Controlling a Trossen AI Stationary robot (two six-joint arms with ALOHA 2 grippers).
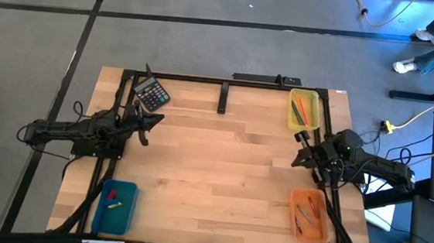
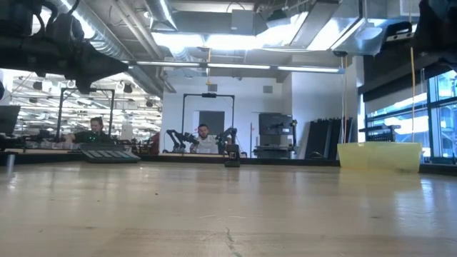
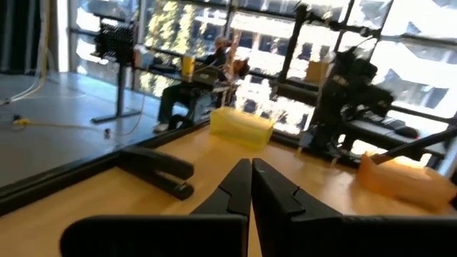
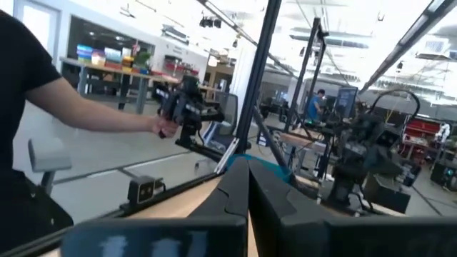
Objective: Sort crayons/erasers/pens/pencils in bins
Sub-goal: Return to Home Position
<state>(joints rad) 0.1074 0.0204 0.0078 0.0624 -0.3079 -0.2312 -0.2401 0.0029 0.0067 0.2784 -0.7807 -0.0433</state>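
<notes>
Both arms rest at the table's sides, the left gripper point(image 3: 250, 178) and right gripper point(image 4: 248, 178) each pressed together on nothing, the right between the yellow bin point(image 1: 305, 92) holding pencils point(image 1: 303, 110) and the orange bin point(image 1: 310, 237), the teal bin point(image 1: 112, 220) nearer the left.

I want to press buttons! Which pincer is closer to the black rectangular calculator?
Left. The left pincer is close beside the black rectangular calculator. The right pincer is far across the wooden table, between the yellow plastic bin and the orange plastic bin.
</notes>
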